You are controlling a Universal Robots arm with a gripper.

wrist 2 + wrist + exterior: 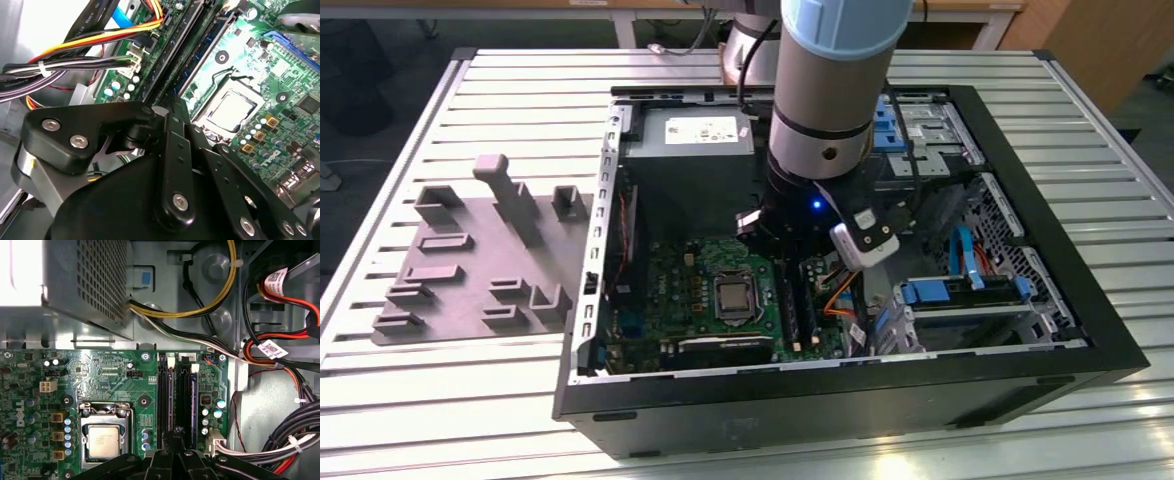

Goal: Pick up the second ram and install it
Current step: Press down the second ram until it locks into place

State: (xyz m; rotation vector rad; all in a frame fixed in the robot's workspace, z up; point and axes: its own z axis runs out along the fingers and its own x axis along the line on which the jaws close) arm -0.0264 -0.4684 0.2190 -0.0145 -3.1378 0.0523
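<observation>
The tool (172, 442) hung low over the motherboard (115, 375), right above the second ram (186, 400) in its slot, presumably to press it home; its jaws were shut, with nothing between them.

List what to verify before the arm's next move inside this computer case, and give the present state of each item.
1. Gripper above the memory sockets: ok.
2. Second ram fully seated and latched in its socket: cannot tell.
3. Cables lying apart from the gripper: ok.
4. Processor beside the sockets, not under the gripper: ok.
5. Arm reaching down inside the case without touching its walls, in the exterior view: ok.
</observation>
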